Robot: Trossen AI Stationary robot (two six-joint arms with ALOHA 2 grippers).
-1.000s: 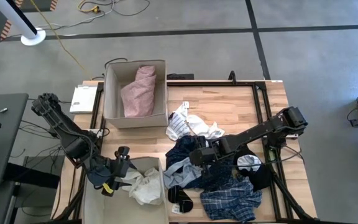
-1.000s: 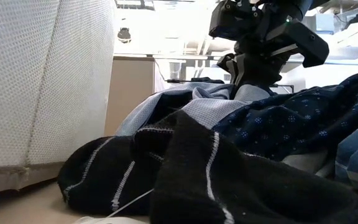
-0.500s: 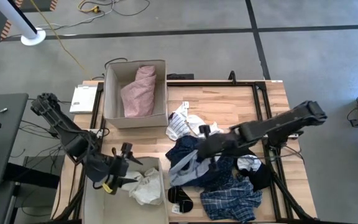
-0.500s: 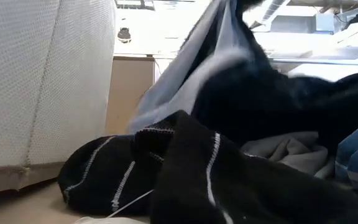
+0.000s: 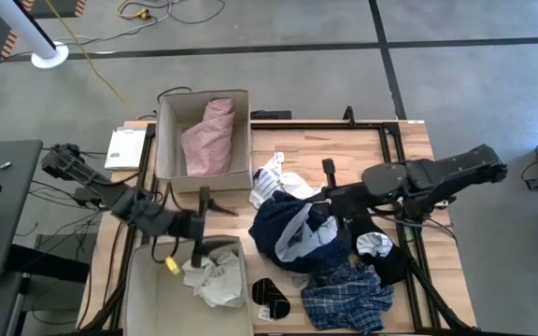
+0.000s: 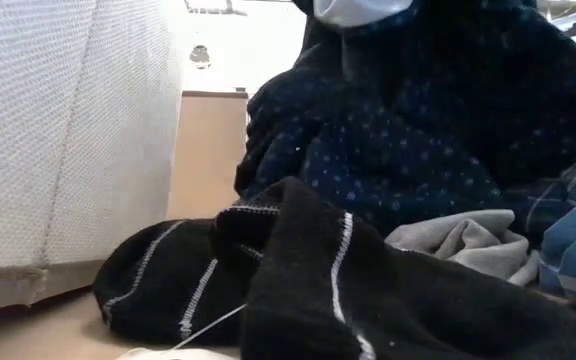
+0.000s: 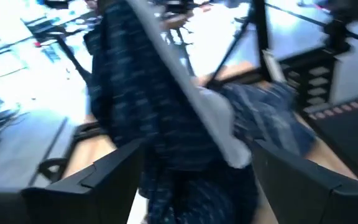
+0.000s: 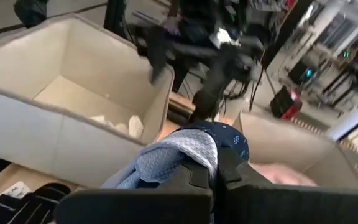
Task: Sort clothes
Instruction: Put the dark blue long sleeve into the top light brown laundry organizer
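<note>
Clothes: right gripper [image 5: 330, 199] is clamped on the navy dotted garment [image 5: 292, 229], lifted above the pile [image 5: 339, 275]. Left gripper [image 5: 204, 210] hangs spread and empty, between the two boxes left of the pile. Pink item [image 5: 208, 135] lies in the far box [image 5: 162, 140], white one [image 5: 215, 280] in the near box [image 5: 138, 299]. Most of the sorting remains.

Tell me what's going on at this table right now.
A two-armed robot is sorting clothes. The right gripper is shut on a navy dotted garment, lifting it off the pile mid-table. The left gripper is open, above the near box, which holds a white garment. A pink garment lies in the far box.
</note>
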